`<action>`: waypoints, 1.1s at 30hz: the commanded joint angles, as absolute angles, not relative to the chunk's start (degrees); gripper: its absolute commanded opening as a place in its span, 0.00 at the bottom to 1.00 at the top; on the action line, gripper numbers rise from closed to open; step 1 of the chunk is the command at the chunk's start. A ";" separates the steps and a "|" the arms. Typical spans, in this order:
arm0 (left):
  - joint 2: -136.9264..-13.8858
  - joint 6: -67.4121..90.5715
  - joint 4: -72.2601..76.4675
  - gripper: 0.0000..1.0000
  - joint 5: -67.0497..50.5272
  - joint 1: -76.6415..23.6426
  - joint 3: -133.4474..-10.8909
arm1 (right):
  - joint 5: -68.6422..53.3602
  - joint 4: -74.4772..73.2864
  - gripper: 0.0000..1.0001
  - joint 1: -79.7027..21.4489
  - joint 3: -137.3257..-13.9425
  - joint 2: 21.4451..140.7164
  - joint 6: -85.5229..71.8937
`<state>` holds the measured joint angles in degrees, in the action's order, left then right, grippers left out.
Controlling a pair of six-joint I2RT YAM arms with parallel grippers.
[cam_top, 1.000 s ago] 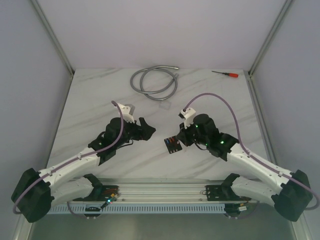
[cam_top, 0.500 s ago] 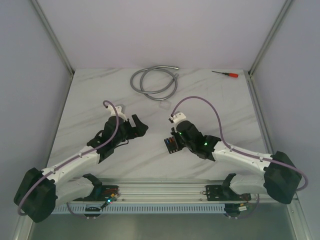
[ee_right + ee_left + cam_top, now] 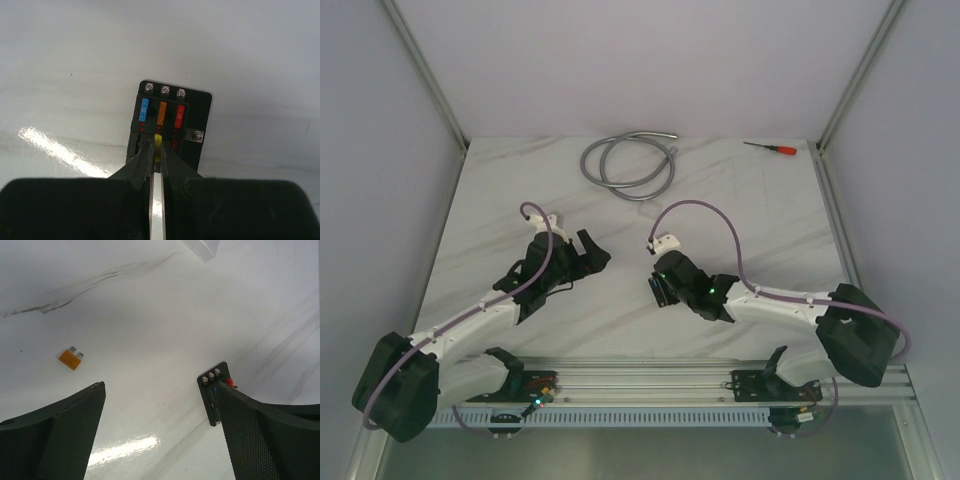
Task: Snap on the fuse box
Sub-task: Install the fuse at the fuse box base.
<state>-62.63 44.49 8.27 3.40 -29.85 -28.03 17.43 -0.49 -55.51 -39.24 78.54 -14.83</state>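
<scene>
The fuse box is a small black block lying flat on the white table, with a blue, an orange and a red fuse in its far row. My right gripper is shut on a yellow fuse, held upright over the near row of slots. In the top view the fuse box sits under the right gripper. My left gripper stands wide open to the left of it with nothing between its fingers. In the left wrist view the fuse box shows just beyond the right finger.
A loose orange fuse lies on the table left of my left gripper. A small clear plastic cover shows at the top edge. A coiled metal hose and a red-handled screwdriver lie at the back.
My right arm has stretched left and down over the fuse box, still gripping the yellow fuse. My left arm has drawn back to the left, its jaws opening fully.
</scene>
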 commanded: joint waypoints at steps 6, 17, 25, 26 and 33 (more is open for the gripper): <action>-63.38 45.30 7.78 1.00 1.86 -29.22 -27.69 | 20.11 0.09 0.00 -56.85 -40.03 82.04 -16.92; -63.80 45.62 7.82 1.00 1.76 -29.00 -27.77 | 22.60 -0.41 0.00 -57.26 -40.08 82.83 -17.84; -63.31 45.80 7.80 1.00 1.85 -28.92 -27.54 | 22.85 0.37 0.00 -57.41 -39.62 80.24 -17.93; -63.33 45.84 7.81 1.00 1.89 -28.91 -27.51 | 22.96 0.47 0.00 -57.43 -39.52 79.95 -17.93; -63.22 45.81 7.71 1.00 1.68 -28.87 -27.43 | 23.55 0.93 0.00 -57.45 -38.94 80.00 -17.89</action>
<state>-63.40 45.43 8.08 2.35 -29.26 -28.03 21.28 0.03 -57.10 -39.27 80.60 -16.95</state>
